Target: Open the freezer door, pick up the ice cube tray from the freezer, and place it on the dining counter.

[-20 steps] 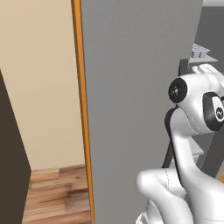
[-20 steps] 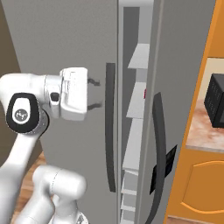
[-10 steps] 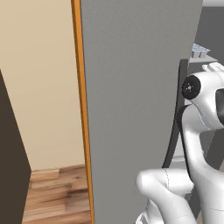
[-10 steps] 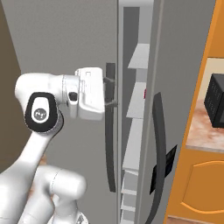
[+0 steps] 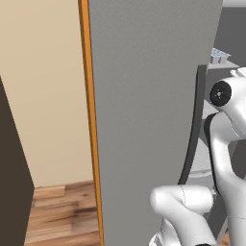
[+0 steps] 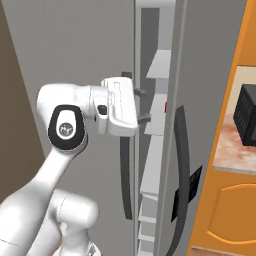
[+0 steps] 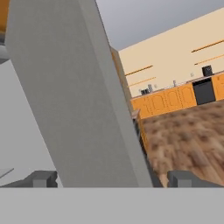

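The freezer door (image 5: 144, 110) is a tall grey panel, ajar by a narrow gap. The other, closed door's dark bar handle (image 6: 125, 185) runs down beside my hand; the handle (image 5: 194, 129) also edges that door in the left base view. My gripper (image 6: 142, 105) is open, with its fingers (image 6: 140, 92) pointing into the gap at the door's free edge and holding nothing. In the hand view, a grey panel edge (image 7: 83, 109) stands between the fingertips (image 7: 41, 178) of the gripper (image 7: 112, 178). Light grey freezer shelves (image 6: 159, 65) show through the gap. The ice cube tray (image 5: 221, 55) lies on an upper shelf.
The freezer door (image 6: 210, 100) with its own dark handle (image 6: 182, 160) stands right of the gap. Beyond it is an orange cabinet (image 6: 232, 220) with a black appliance (image 6: 247, 115) on its stone top. An orange-edged cabinet side (image 5: 89, 125) borders the closed door on the left.
My hand has swung right, from short of the closed door's handle, across it, to the door's free edge. The fingers now reach into the gap. The door's opening looks the same.
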Tool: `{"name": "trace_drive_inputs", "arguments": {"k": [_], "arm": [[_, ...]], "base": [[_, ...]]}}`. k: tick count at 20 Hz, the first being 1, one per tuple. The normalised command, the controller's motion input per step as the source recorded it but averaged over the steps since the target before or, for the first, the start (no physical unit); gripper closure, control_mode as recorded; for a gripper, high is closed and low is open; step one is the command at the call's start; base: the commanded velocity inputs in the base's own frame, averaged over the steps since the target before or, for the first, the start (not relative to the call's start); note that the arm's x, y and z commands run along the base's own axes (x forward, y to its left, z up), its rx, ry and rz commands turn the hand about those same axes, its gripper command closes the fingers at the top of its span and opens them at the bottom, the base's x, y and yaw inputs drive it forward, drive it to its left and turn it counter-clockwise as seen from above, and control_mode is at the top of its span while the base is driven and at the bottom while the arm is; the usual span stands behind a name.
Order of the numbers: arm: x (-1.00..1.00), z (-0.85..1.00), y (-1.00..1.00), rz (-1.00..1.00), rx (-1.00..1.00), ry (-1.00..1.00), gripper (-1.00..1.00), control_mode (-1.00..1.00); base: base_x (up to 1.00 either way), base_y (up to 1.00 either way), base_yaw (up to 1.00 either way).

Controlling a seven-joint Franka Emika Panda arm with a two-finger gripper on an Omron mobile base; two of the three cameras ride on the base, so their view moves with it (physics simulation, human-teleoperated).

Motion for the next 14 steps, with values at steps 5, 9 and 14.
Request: {"name": "trace_drive_inputs", "arguments": {"k": [5,9,14], "arm": [[0.2,-0.08,-0.14,0.0,0.0,0.0,-1.0,-1.0],[0.21,-0.1,-0.13,-0.01,0.0,0.0,-1.0,-1.0],[0.17,-0.12,-0.15,-0.01,0.0,0.0,-1.0,-1.0]], "base": [[0.0,0.0,0.0],[0.0,0.0,0.0],[0.0,0.0,0.0]]}}
